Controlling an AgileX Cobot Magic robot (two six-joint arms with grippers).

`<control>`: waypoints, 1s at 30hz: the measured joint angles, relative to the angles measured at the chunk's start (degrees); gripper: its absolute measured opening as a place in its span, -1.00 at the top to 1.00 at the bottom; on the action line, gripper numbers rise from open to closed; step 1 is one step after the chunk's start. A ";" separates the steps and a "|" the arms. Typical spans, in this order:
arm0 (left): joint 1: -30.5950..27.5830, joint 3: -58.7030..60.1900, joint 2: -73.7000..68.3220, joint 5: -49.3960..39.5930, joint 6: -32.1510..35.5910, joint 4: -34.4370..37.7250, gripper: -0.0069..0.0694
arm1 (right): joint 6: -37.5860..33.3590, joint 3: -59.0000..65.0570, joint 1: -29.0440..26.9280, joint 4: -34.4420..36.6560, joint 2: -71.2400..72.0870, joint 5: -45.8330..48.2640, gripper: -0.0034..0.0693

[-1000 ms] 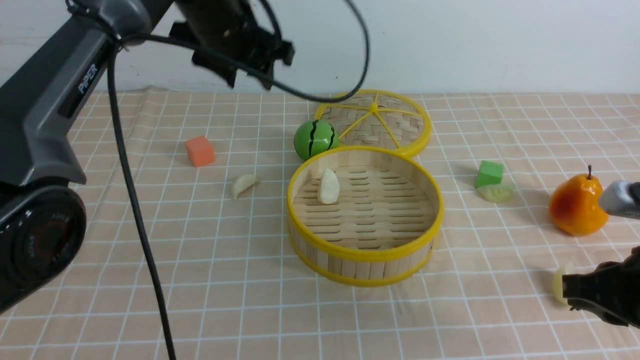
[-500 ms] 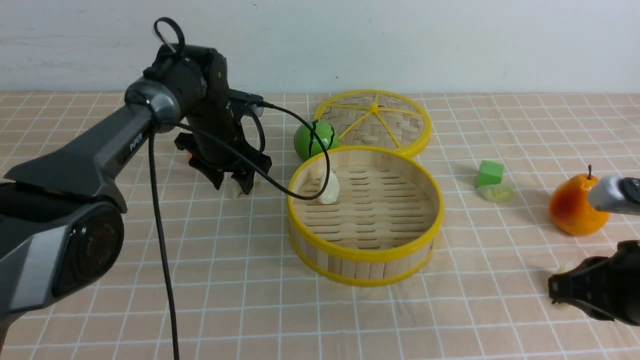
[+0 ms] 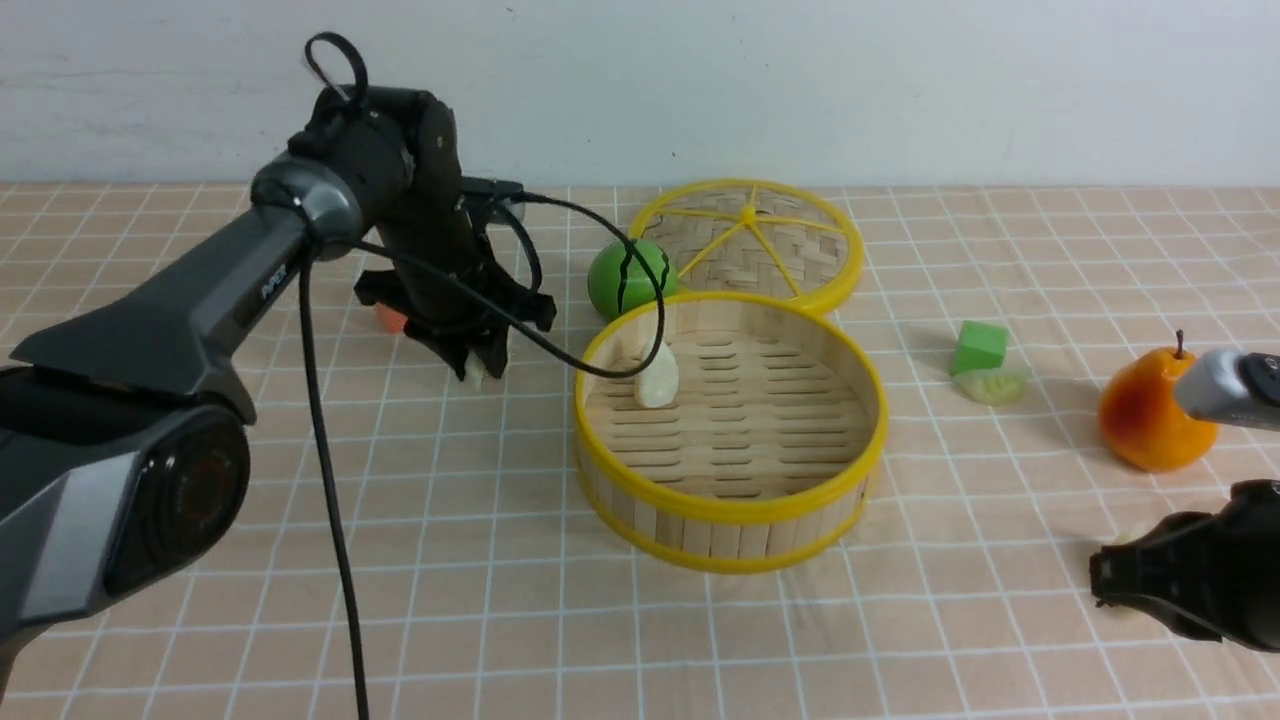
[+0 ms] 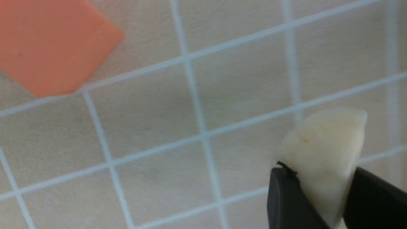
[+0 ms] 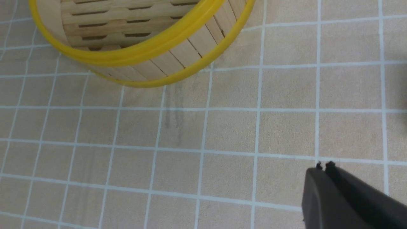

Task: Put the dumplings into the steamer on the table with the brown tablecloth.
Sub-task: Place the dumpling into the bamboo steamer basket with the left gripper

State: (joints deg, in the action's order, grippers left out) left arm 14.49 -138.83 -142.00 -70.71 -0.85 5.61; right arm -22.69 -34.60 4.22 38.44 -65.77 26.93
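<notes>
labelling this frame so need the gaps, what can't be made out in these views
1. The orange cube: front view, mostly behind the left gripper; left wrist view, cut by the edge.
2. The held dumpling: front view, just a sliver below the jaws; left wrist view, lower part hidden by fingers and edge.
3. The front-right dumpling: front view, mostly behind the right gripper; not in the right wrist view.

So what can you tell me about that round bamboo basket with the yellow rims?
The round bamboo steamer basket sits upright and uncovered on the tan checked tablecloth. Yellow hoops ring its top and bottom, upright wood strips form its wall, slotted slats its floor. One cream-white dumpling rests inside, toward the robot's left.
</notes>
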 joint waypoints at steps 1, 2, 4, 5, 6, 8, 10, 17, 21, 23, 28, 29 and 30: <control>0.68 -0.29 2.42 -0.16 -1.41 2.25 0.25 | 0.00 0.00 0.00 0.00 -0.02 0.00 0.87; 1.34 -0.58 3.92 -0.22 -2.64 3.31 0.25 | 0.00 0.00 0.00 0.00 -0.08 0.00 0.87; 3.86 -1.20 6.87 -0.21 -4.94 4.43 0.25 | 0.00 0.00 0.00 0.00 -0.47 0.00 0.87; 5.44 -1.42 8.02 -0.21 -6.28 4.49 0.25 | 0.00 0.00 0.00 0.00 -0.72 0.00 0.87; 7.13 -1.60 8.74 -0.21 -7.45 4.26 0.25 | 0.00 0.00 0.00 0.00 -1.06 0.00 0.87; 8.87 -1.62 8.85 -0.21 -8.30 3.64 0.25 | 0.00 0.00 0.00 0.05 -1.39 0.00 0.87; 13.57 0.03 8.34 -0.28 -8.95 0.47 0.25 | 0.00 0.00 0.00 0.05 -1.72 0.14 0.86; 20.28 7.06 8.15 -0.61 -9.92 -3.57 0.25 | 0.00 0.00 0.00 0.27 -1.72 1.48 0.85; 20.89 10.18 8.15 -0.61 -11.73 -6.50 0.25 | 0.00 0.00 0.00 0.48 -1.72 2.26 0.85; 20.74 11.32 8.15 -0.56 -12.14 -7.72 0.25 | 0.00 0.00 0.00 0.55 -1.72 2.69 0.85; 20.54 13.57 7.65 -0.34 -12.64 -9.06 0.25 | -0.85 0.00 0.00 1.25 -1.72 3.20 0.84; 20.54 13.70 7.44 -0.34 -12.86 -9.06 0.25 | -0.85 0.00 0.00 1.42 -1.72 3.20 0.84; 20.54 13.71 7.19 -0.28 -13.14 -9.06 0.25 | -0.90 0.00 0.00 1.70 -1.72 3.20 0.83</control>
State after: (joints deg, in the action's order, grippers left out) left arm 35.02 -125.12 -134.81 -71.00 -13.99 -3.45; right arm -23.59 -34.60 4.22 40.14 -67.49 30.12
